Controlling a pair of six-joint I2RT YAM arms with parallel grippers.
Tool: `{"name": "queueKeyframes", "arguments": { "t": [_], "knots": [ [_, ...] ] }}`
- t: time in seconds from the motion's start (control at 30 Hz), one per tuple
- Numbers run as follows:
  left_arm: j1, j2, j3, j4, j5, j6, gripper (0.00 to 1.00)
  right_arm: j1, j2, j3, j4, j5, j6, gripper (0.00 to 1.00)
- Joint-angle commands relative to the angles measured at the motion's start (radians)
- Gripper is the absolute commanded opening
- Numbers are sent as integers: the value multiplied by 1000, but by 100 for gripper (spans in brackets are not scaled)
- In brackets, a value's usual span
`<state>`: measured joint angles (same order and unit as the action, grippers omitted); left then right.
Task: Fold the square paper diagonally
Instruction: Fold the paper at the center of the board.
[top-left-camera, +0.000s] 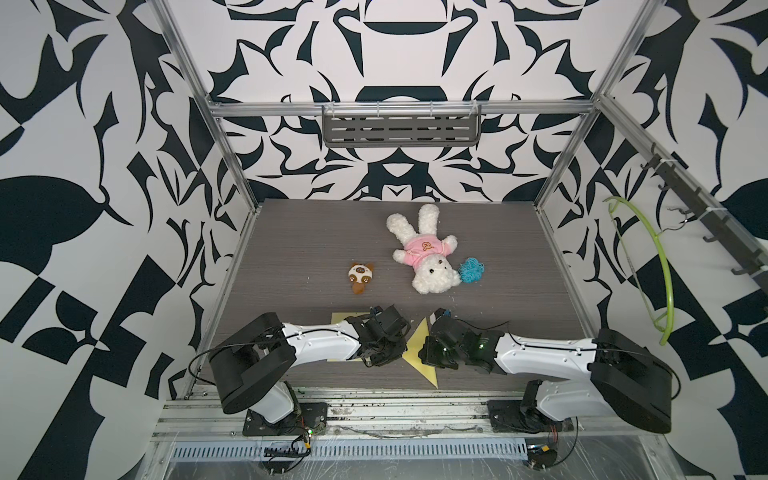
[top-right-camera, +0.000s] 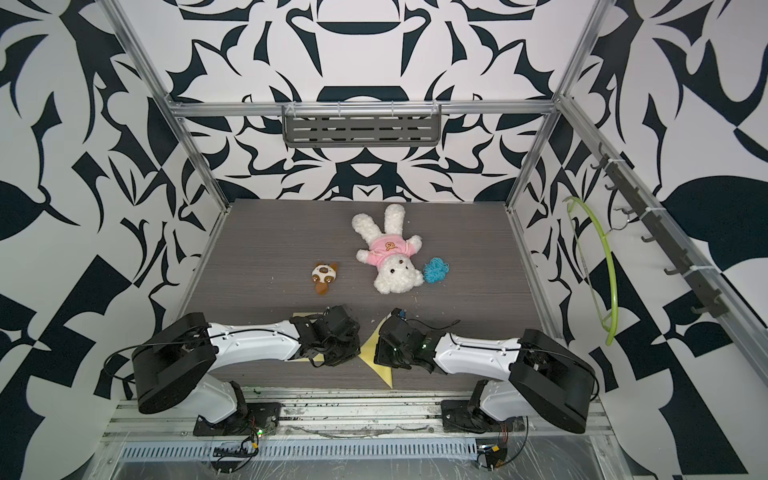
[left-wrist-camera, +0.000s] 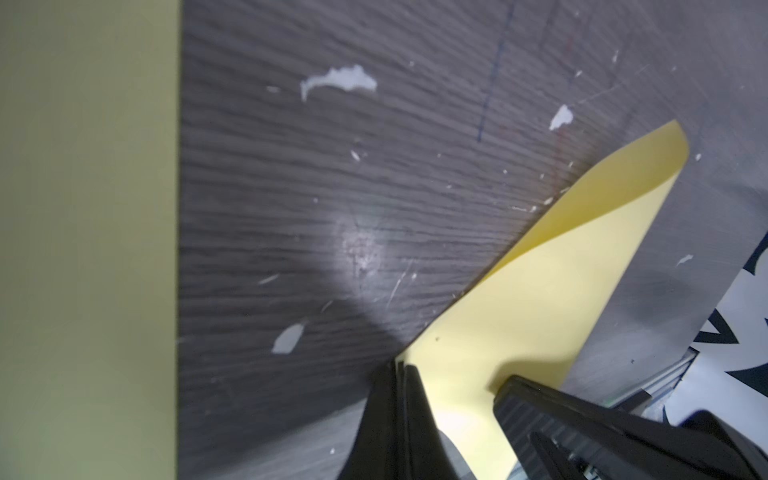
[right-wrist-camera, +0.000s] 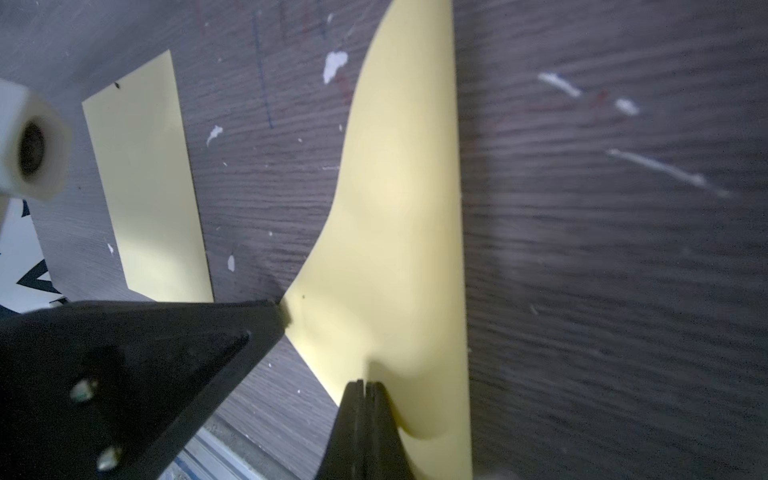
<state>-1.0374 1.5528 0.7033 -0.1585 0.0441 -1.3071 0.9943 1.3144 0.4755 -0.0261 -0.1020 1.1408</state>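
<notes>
**Both grippers pinched the yellow sheet at the table's front edge**

In both top views the square paper (top-left-camera: 417, 347) (top-right-camera: 370, 351) sat at six o'clock on the table (top-left-camera: 291, 232), close to the front rail. It showed only as a yellow wedge between the two wrists. The left gripper (top-left-camera: 398, 341) met it from nine o'clock and the right gripper (top-left-camera: 432, 350) from three o'clock, their fingertips hidden from above. Taking one edge each probably let the arms steer the sheet rather than drag it. A second yellow sheet (top-left-camera: 343, 318) lay flat under the left arm, apart from the held one. The plush rabbit (top-left-camera: 424, 249), small brown toy (top-left-camera: 360, 277) and blue yarn ball (top-left-camera: 471, 270) lay toward twelve o'clock, well clear of the work.

In the left wrist view the left gripper (left-wrist-camera: 401, 370) had its jaws pressed together on the paper's edge. From there the sheet ran away, lifted off the wood and curled over at its far tip. The right gripper's black finger reached onto the same sheet just beside it.

In the right wrist view the right gripper (right-wrist-camera: 365, 386) was likewise clamped tight on a neighbouring edge. The paper rose from it as a curved wall, and the left gripper's tip touched its side. The second sheet lay flat beyond.

The fold looked under way but uncreased. Gripping at the very edges likely kept the middle free to bend along the diagonal.
</notes>
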Motion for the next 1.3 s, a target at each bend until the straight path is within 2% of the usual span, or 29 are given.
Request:
{"name": "queueKeyframes", "arguments": {
  "t": [0.0,0.67,0.8,0.97,1.13,1.27],
  "knots": [
    [0,61,-28,-126,-61,21,0,-6,-27,-22,-31,31,0,0],
    [-9,49,2,-169,-72,32,0,-18,-27,-113,-26,25,-20,0],
    [-8,-13,41,-163,-48,64,0,-19,-12,-123,-31,23,-36,0],
    [-3,-100,154,-208,-82,131,0,-19,-9,-137,-4,6,-45,0],
    [4,-58,132,-53,2,102,0,-19,-22,-141,-3,-5,-59,0],
    [2,15,122,-7,40,88,0,-17,-34,-141,-8,-4,-62,0]
  ]
}}
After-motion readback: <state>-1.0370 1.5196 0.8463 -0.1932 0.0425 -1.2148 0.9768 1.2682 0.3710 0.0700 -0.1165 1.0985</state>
